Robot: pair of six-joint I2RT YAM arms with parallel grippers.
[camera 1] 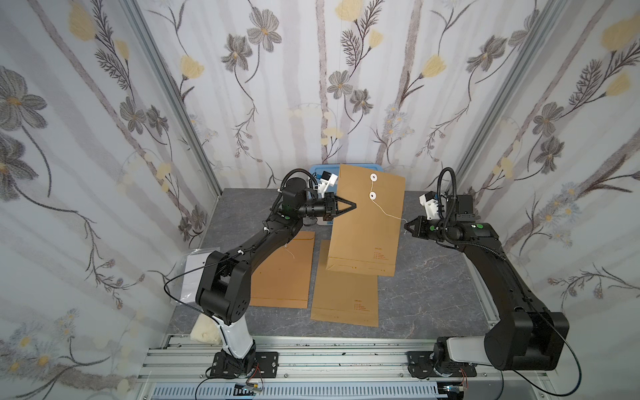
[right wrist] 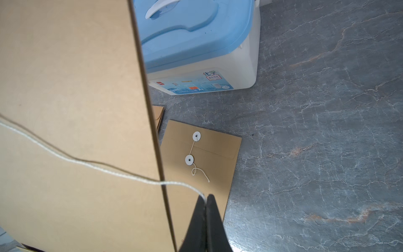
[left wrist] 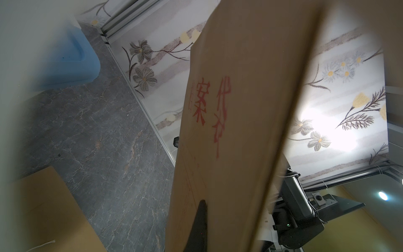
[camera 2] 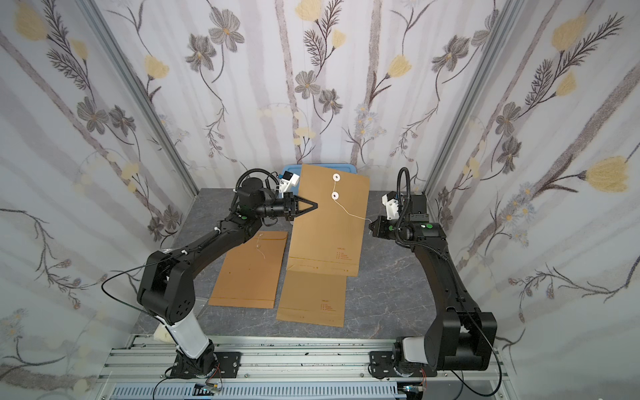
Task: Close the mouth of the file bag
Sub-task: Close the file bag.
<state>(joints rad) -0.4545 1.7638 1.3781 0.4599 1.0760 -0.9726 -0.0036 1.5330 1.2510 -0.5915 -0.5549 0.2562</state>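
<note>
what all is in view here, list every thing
held file bag: 1, brown, upright above the table
closure discs: 2, white, near the held file bag's top
string: 1, white, from the lower disc to the right pincer
flat file bags: 2, brown, lying side by side on the table
storage box: 1, white with blue lid, at the table's back
white sheet: 1, white, beside the left arm, off the table's edge
table: 1, grey marble pattern
walls: floral, around the table
left pincer: 1, black, shut on the held file bag's edge
right pincer: 1, black, shut on the string
</note>
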